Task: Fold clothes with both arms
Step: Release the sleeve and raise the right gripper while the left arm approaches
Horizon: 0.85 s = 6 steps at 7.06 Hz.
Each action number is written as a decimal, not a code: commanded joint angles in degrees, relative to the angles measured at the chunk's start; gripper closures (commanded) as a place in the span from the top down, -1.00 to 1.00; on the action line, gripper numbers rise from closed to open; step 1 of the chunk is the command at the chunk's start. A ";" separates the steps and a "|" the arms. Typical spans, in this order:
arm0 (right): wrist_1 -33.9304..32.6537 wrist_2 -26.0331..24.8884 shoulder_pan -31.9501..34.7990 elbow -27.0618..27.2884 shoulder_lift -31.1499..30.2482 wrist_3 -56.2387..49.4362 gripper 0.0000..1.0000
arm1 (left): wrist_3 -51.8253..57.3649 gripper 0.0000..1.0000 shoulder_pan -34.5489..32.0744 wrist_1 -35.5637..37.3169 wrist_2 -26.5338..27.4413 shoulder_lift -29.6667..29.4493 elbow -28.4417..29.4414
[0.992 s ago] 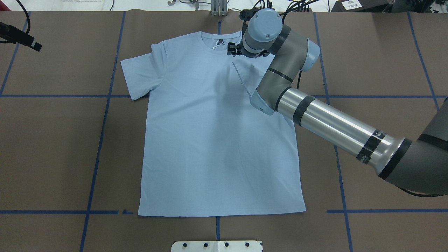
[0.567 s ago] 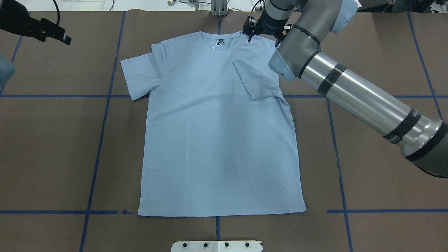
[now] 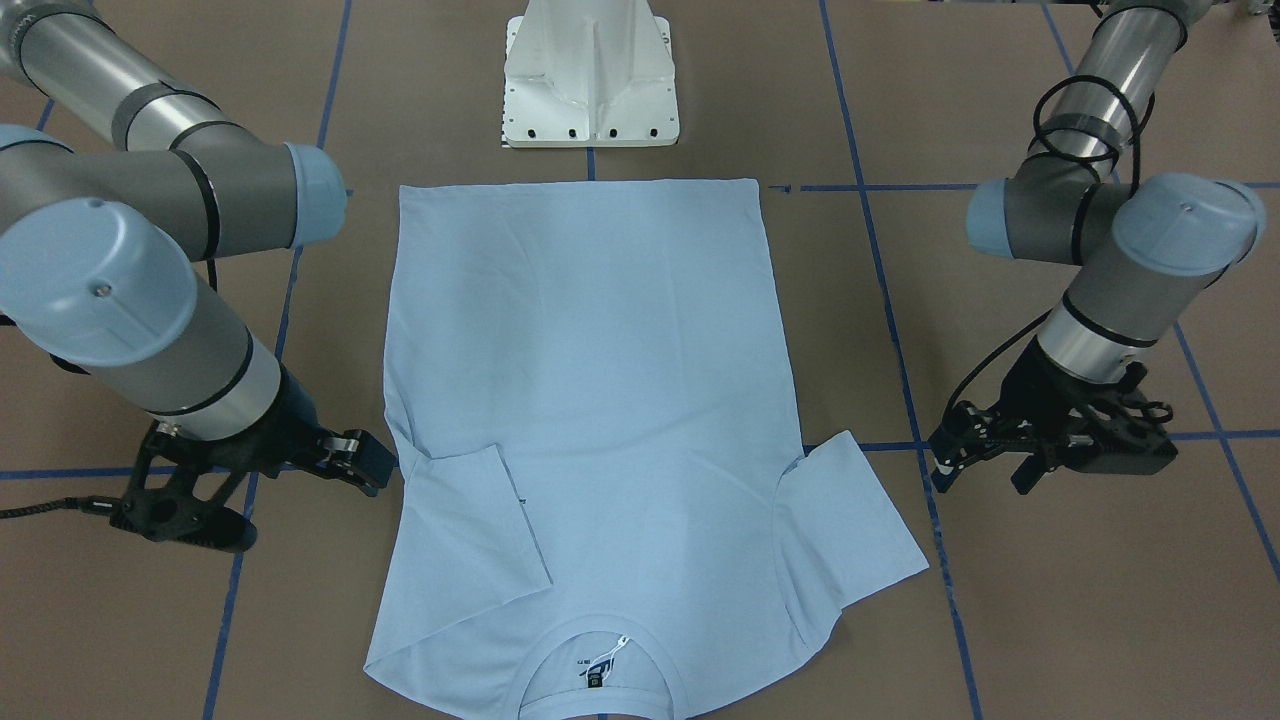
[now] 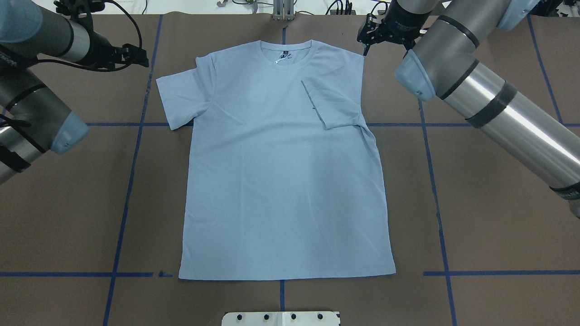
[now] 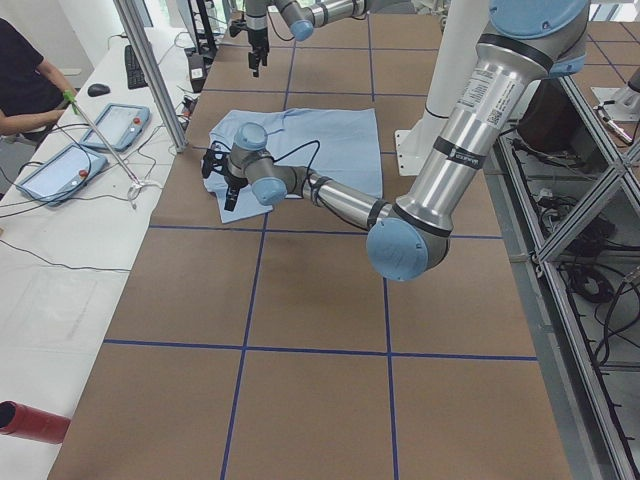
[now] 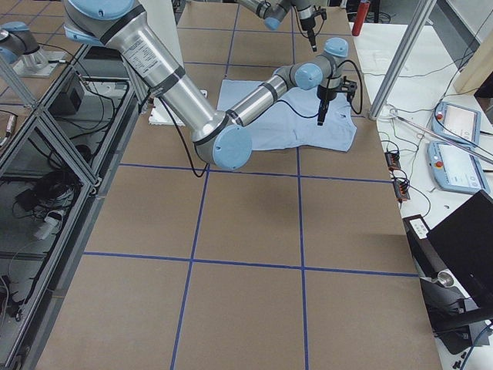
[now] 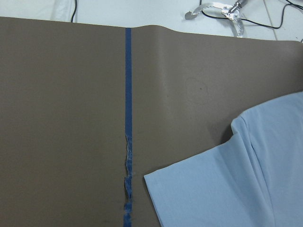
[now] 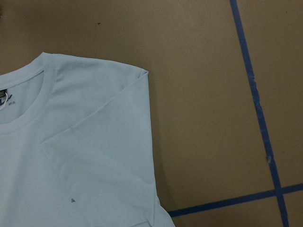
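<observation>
The pale blue T-shirt (image 4: 281, 172) lies flat on the brown table, collar and black label (image 4: 284, 53) at the far side. One sleeve (image 4: 333, 102) is folded inward onto the chest; the other sleeve (image 4: 179, 97) lies spread out. My right gripper (image 4: 364, 43) hovers open just beyond the shirt's shoulder on the folded side, holding nothing. The left gripper (image 4: 144, 55) is open and empty, a short way outside the spread sleeve. In the front view the shirt (image 3: 590, 350) sits between the right gripper (image 3: 350, 460) and the left gripper (image 3: 985, 465).
The white pedestal base (image 3: 590, 80) stands by the shirt's hem. Blue tape lines (image 4: 131, 181) grid the brown table cover. A side table (image 5: 60, 230) with tablets and cables runs along the far edge, where a person (image 5: 25, 80) sits.
The right arm has lifted off the folded sleeve and drawn back to the outside of that shoulder. The left arm has swung in toward the spread sleeve.
</observation>
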 commanded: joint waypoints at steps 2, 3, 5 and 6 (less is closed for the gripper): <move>-0.68 -0.22 -0.90 8.27 -6.90 -1.07 1.00 | -2.54 1.00 4.72 -2.71 11.34 -5.25 10.97; -0.59 -0.48 -1.52 8.10 -6.90 -1.07 1.00 | -2.71 1.00 5.17 -7.68 13.37 -6.39 15.53; -0.50 -0.57 -1.70 8.01 -6.81 -1.07 1.00 | -2.71 0.93 5.87 -8.70 13.39 -8.24 18.22; -0.50 -0.66 -1.70 8.01 -6.90 -1.07 1.00 | -2.71 0.85 6.92 -8.79 13.39 -8.16 18.22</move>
